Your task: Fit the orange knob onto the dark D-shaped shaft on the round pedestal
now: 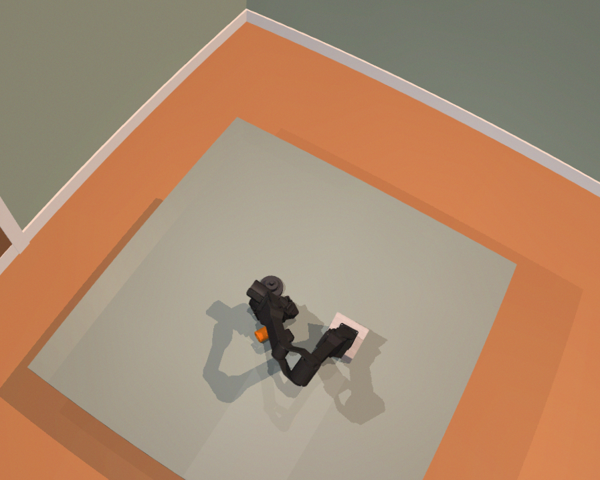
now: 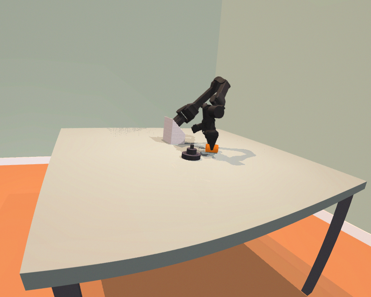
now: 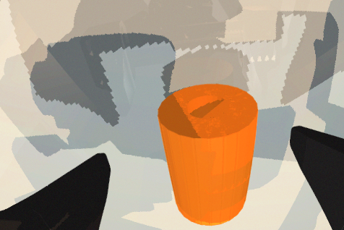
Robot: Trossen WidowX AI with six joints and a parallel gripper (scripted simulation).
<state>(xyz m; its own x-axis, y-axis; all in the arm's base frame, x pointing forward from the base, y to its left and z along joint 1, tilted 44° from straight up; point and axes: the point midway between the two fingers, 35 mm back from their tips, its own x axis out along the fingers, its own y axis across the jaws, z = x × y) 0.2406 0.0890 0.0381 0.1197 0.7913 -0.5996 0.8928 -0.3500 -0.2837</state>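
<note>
Wrist view, with the orange knob framed between the spread fingers of the claw: nothing is gripped, and a gap is seen on either side of the barrel. In the top view the fingers are hidden by the arm. The knob is laid on its side on the bench, near the round pedestal, whose dark shaft is left uncovered. In one end face the hole is shown, apparently with a straight edge.

The knob is judged to be light and stiff, unlikely to be dented by a firm squeeze. Its smooth, round wall may be slippery, though, and could be rolled or twisted if it is pinched off-centre. It is best taken across the barrel at mid-length, with both pads closed evenly and the holed end kept free. Once lifted, it must be turned upright with the hole facing down. Since the shaft's flat cannot be seen, slow turning under gentle pressure is likely to be needed, so a grip that resists twisting is wanted.
</note>
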